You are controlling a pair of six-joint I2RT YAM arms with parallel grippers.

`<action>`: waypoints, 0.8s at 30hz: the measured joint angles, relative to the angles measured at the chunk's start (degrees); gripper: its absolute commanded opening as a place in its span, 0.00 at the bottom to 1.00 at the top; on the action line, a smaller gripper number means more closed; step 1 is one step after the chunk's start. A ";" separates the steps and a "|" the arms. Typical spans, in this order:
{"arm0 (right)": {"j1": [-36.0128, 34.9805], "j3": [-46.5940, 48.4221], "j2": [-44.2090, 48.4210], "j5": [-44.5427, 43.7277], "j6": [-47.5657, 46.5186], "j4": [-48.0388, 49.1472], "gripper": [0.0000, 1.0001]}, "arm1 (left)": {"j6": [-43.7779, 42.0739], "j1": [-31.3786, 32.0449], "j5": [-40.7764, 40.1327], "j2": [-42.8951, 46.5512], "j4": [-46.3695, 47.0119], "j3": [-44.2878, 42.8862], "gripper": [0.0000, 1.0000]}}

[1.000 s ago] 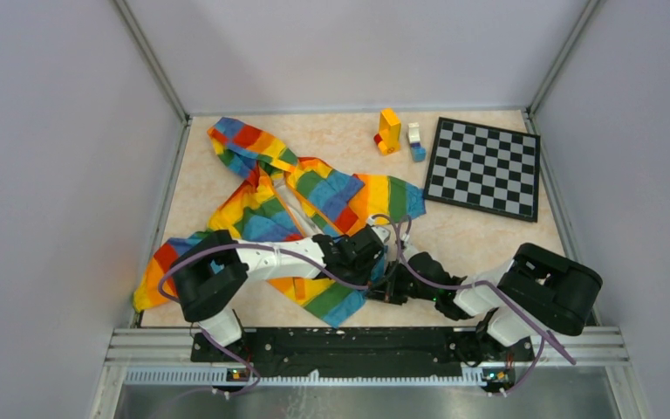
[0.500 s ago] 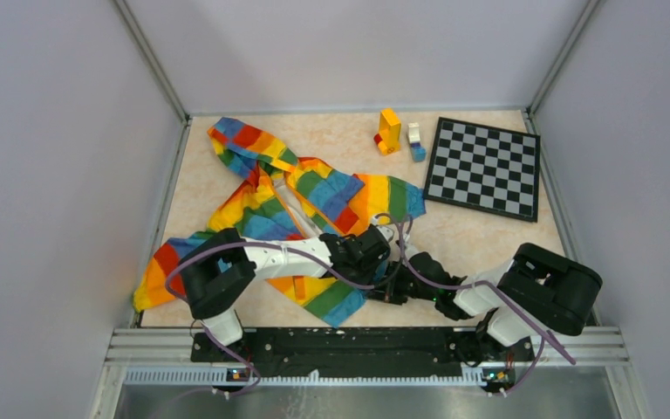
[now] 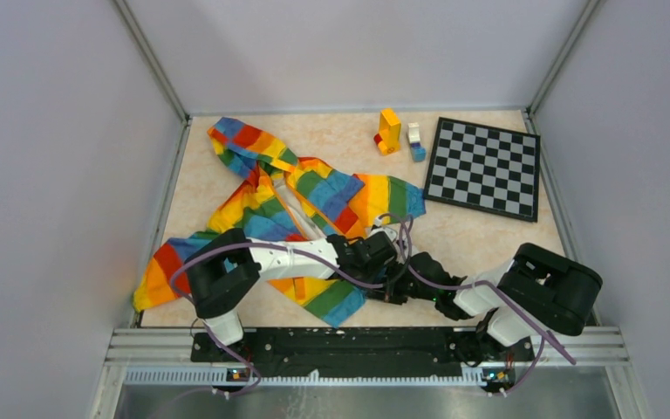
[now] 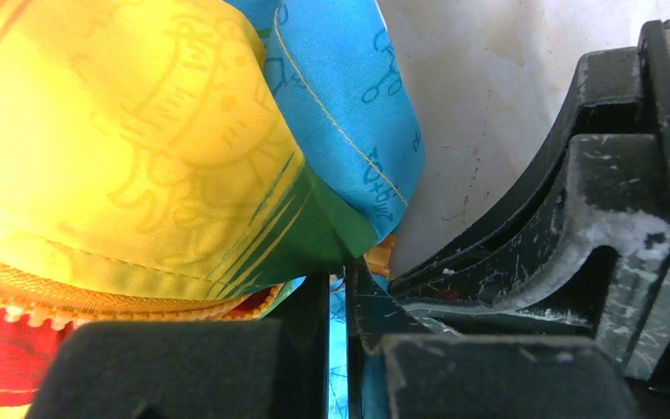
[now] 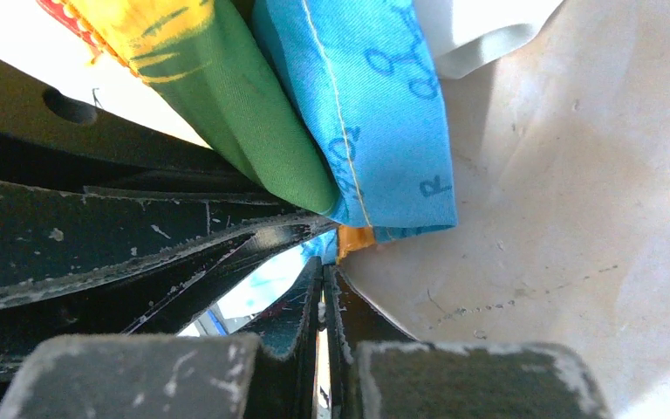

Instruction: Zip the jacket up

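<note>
**mk_77:** ok, what's where, big stuff first?

**benchrat:** The table (image 3: 488, 236) is walled on three sides. The jacket (image 3: 262, 214) is spread over its left half, one sleeve out to the far left corner, another running to the left wall, and a hem corner close to the near edge. The chessboard (image 3: 486, 168) sits tilted in the far right corner. Bare tabletop shows between the chessboard and the right arm.

**mk_77:** and the arms?

**benchrat:** Both meet at the jacket's near right hem. The left end effector (image 4: 338, 297) is closed to a sliver with blue fabric in the gap. The right end effector (image 5: 323, 279) is just as tight, with the orange end of the zipper tape (image 4: 96, 301) right at its tips. Looks pinched to me.

**mk_77:** small stuff?

**benchrat:** A yellow brick stack (image 3: 389, 129) and a white-and-blue brick (image 3: 415, 142) stand just left of the chessboard.

**mk_77:** any writing?

**benchrat:** Only the wrist cams catch it. The blue panel has doodle print and a letter "R" (image 5: 426, 188); the rest I can't read. The left wrist also shows a tiny metal ring (image 4: 338, 281) at the fingertips, which the top view hides under the arms.
</note>
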State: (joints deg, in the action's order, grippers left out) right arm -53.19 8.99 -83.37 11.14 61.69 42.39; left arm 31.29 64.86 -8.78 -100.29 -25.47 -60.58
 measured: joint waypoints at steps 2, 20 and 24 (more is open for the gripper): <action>0.00 0.02 0.02 -0.28 -0.02 -0.02 0.00 | 0.09 0.20 -0.72 0.20 -0.39 -0.07 0.00; 0.00 0.09 0.48 -1.18 0.33 -0.33 0.11 | 0.11 0.35 -2.99 1.01 -1.09 1.07 0.00; 0.00 -0.39 -0.52 -0.37 1.49 2.51 0.25 | 0.33 0.07 -2.32 1.75 -0.17 2.05 0.00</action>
State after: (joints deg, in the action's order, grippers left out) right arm -53.19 8.60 -83.90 10.76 63.18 44.91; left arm 31.62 64.93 -11.09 -98.54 -25.65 -58.52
